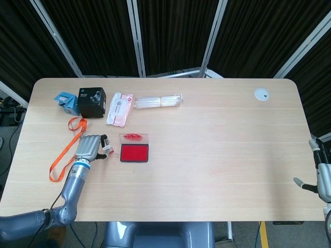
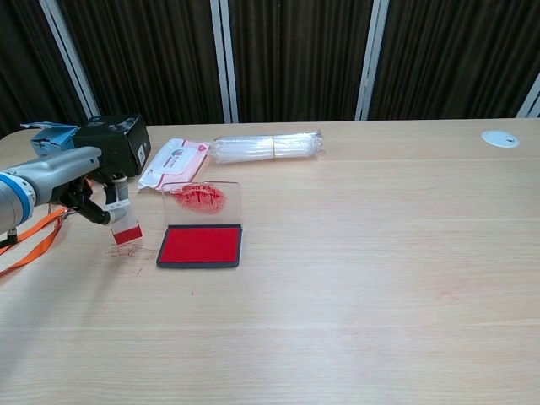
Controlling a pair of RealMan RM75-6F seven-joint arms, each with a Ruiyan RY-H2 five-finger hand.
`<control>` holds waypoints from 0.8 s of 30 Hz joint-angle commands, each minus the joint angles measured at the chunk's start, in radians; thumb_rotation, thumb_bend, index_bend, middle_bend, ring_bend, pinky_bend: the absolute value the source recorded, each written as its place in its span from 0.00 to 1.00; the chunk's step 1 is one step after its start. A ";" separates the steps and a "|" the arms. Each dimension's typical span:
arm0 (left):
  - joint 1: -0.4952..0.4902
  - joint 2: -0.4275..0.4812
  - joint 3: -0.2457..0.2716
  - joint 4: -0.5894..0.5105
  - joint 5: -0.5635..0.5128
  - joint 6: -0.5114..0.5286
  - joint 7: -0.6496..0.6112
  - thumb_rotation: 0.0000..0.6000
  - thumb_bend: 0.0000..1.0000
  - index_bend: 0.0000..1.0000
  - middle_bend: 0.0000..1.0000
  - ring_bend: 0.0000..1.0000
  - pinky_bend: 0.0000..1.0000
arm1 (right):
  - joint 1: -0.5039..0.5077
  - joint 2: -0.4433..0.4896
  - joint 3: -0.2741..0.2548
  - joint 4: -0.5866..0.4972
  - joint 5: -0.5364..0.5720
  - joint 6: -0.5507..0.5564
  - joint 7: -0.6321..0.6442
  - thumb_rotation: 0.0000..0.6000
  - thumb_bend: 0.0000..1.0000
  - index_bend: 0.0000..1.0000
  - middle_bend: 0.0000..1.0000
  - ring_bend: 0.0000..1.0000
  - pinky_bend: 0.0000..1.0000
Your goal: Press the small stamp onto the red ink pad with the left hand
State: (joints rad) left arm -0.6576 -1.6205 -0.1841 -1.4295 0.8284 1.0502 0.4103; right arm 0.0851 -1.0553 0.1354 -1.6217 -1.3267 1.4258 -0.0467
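The red ink pad (image 1: pixel 134 153) (image 2: pixel 201 245) lies open on the table, its clear lid (image 2: pixel 201 198) smeared with red standing up behind it. My left hand (image 1: pixel 89 147) (image 2: pixel 80 186) is to the left of the pad and holds the small stamp (image 1: pixel 105 146) (image 2: pixel 125 221). The stamp's red face points down, a little above faint red marks (image 2: pixel 131 250) on the table. Stamp and pad are apart. Only part of my right hand (image 1: pixel 320 178) shows, at the right edge of the head view, too little to read its fingers.
An orange lanyard (image 1: pixel 66 152) lies left of my left hand. At the back left are a blue box (image 1: pixel 66 101), a black box (image 1: pixel 91 102), a white packet (image 1: pixel 119 108) and a bundle of clear straws (image 1: pixel 158 101). A white disc (image 1: pixel 261 94) sits far right.
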 commanded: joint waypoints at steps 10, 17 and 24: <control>0.016 -0.043 0.023 0.049 0.011 -0.003 0.001 1.00 0.40 0.55 0.53 0.86 0.94 | -0.001 0.005 0.001 -0.001 0.002 0.001 0.008 1.00 0.00 0.00 0.00 0.00 0.00; 0.027 -0.055 0.025 0.072 0.032 -0.005 -0.016 1.00 0.35 0.53 0.51 0.86 0.94 | -0.002 0.007 0.002 -0.004 0.002 0.000 0.010 1.00 0.00 0.00 0.00 0.00 0.00; 0.032 -0.049 0.025 0.066 0.035 -0.015 -0.011 1.00 0.16 0.46 0.44 0.85 0.93 | -0.002 0.010 0.002 -0.006 0.002 0.000 0.011 1.00 0.00 0.00 0.00 0.00 0.00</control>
State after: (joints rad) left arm -0.6259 -1.6696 -0.1590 -1.3630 0.8643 1.0361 0.3990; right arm 0.0829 -1.0457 0.1371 -1.6277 -1.3243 1.4255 -0.0356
